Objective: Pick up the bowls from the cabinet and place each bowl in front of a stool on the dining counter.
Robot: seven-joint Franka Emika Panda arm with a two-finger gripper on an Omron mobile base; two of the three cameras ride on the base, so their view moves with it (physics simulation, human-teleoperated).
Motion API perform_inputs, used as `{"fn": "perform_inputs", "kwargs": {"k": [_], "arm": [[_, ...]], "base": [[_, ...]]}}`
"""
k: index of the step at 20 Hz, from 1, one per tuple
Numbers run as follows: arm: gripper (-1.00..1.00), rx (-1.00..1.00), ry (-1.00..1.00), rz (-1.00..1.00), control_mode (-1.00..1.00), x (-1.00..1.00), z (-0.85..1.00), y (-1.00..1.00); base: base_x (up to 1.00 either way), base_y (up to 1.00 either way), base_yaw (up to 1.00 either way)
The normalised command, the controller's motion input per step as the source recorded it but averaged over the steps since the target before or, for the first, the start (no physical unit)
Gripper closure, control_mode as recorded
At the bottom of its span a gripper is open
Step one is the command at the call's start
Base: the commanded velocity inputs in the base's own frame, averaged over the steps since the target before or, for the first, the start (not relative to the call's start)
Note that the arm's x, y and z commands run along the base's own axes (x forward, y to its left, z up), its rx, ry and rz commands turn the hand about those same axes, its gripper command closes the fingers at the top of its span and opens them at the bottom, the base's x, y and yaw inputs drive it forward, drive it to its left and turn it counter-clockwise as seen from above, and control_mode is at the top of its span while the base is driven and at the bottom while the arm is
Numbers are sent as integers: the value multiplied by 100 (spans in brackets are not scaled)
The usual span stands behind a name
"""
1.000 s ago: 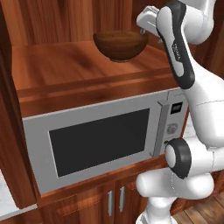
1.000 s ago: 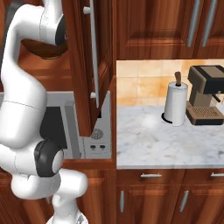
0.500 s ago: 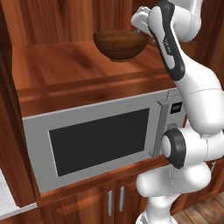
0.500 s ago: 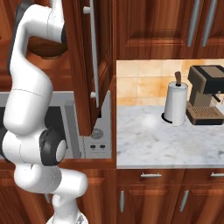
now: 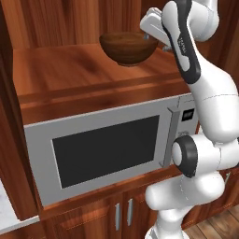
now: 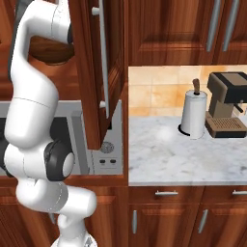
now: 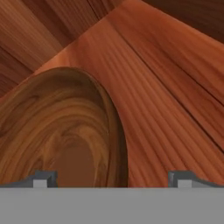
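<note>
Astride wood bowl (image 7: 65, 131) rim, gripper (image 7: 111, 177) wide

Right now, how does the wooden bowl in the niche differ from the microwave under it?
The wooden bowl is round, dark swirled brown and open-topped; the microwave is a boxy silver-grey unit with a dark window. The bowl stands loose on the shelf above; the microwave is set into the cabinet below. The gripper, jaws open, straddles the bowl's rim, away from the microwave. Both sit in the same reddish-brown cabinet.
</note>
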Motion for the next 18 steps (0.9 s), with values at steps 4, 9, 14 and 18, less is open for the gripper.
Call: {"fn": "perform_inputs", "kwargs": {"k": [4,9,14,18], "arm": [[-100,0,18,4,-100,19,-21,24],[100,0,8,0,-100,35,-25,35],[100,0,2,0,-100,15,-9,13],[100,0,0,0,-100,0,0,0]], "base": [[0,0,0],[0,0,0],[0,0,0],[0,0,0]]}}
